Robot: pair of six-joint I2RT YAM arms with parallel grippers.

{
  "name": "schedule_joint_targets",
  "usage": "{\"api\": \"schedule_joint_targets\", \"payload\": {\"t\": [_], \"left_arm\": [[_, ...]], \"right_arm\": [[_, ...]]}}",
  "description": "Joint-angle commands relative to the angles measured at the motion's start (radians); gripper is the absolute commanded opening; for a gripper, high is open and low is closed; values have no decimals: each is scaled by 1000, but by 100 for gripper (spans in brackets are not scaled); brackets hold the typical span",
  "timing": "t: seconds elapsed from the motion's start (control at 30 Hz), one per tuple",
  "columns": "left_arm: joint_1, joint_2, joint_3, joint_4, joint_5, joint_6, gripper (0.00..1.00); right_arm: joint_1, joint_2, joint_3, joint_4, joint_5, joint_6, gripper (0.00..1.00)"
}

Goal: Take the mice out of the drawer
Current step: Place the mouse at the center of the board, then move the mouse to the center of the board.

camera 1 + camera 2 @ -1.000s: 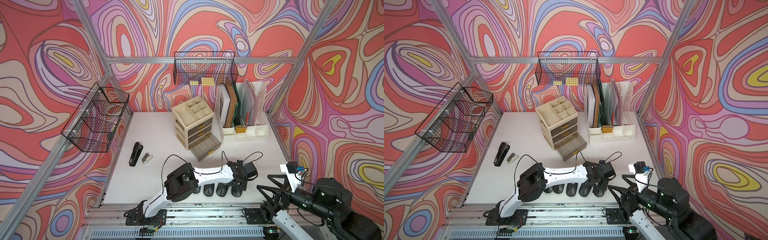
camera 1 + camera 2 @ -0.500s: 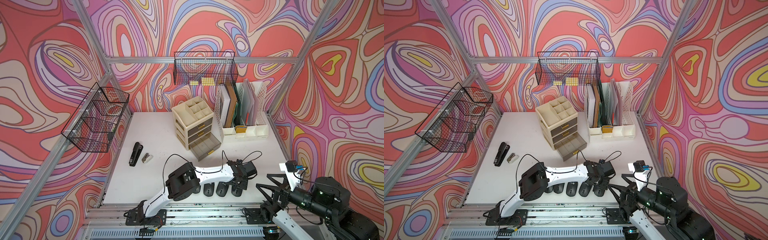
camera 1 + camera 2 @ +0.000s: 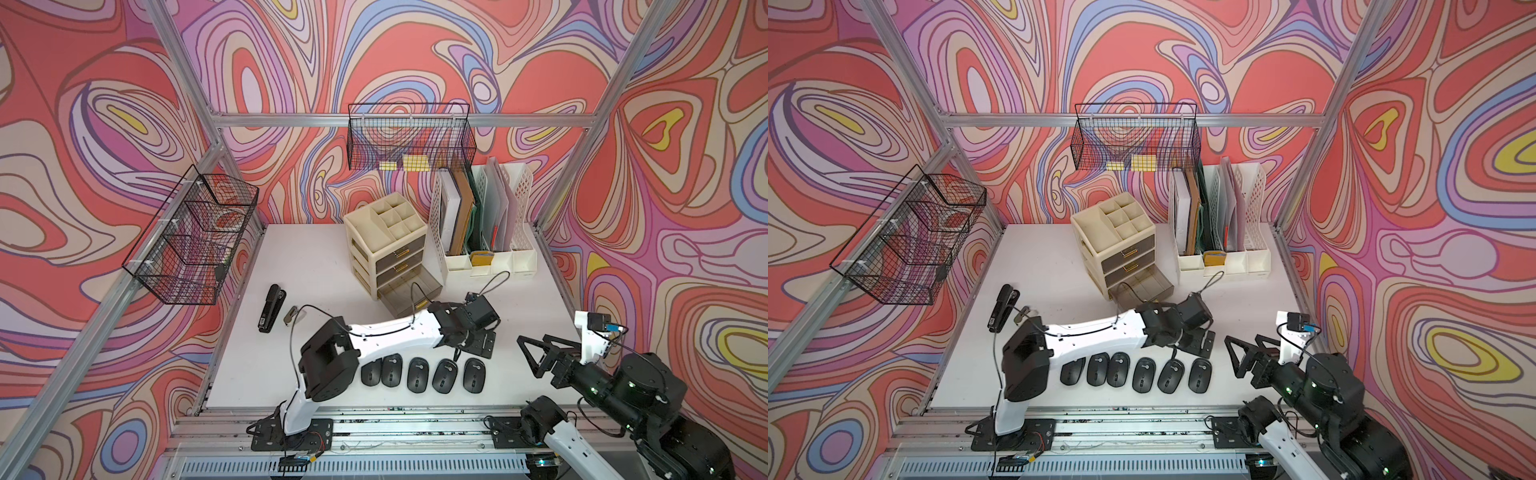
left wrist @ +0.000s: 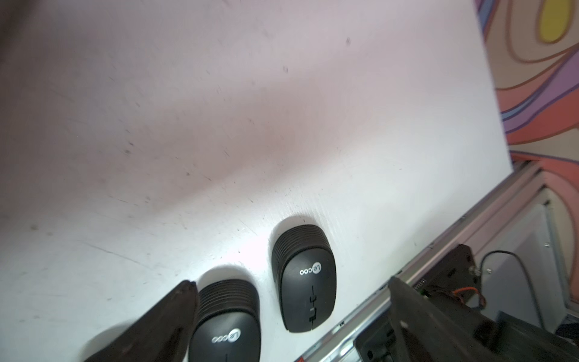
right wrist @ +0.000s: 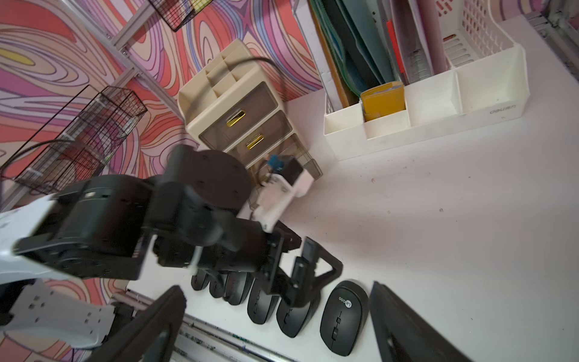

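While the left gripper [image 3: 476, 347] hangs spread and empty, the mice [image 3: 417, 374] below it seem light, stiff, slippery; best pinched across their sides.

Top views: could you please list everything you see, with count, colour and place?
table: one, white, underneath
mice: six, black, row near table's front
drawer: one, smoky grey, organiser's lowest, pulled out
organiser: one, cream, mid-back
file rack: one, white, right of organiser
stapler: one, black, table's left
staple remover: one, grey-beige, beside stapler
wire baskets: two, black, left wall, back rail
left gripper: one, black, open, by row's right end
right gripper: one, black, open, right of row
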Motion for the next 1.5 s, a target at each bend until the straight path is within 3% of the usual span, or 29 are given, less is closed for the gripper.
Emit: {"api": "schedule_joint_targets", "payload": {"t": [0.0, 0.23, 0.5, 0.8, 1.0, 1.47], "left_arm": [[68, -140, -90, 55, 43, 110, 99], [202, -408, -305, 68, 172, 285, 99], [282, -627, -335, -88, 22, 477, 100], [354, -801, -416, -149, 124, 675, 99], [431, -896, -539, -57, 177, 668, 99], [465, -910, -528, -98, 145, 665, 99]], "right_arm": [[-2, 57, -41, 50, 94, 105, 96], [-1, 186, -182, 155, 83, 210, 95], [-1, 378, -386, 320, 24, 293, 94], [0, 622, -450, 391, 22, 290, 90], [1, 710, -498, 422, -30, 290, 83], [38, 734, -536, 366, -43, 308, 71]]}}
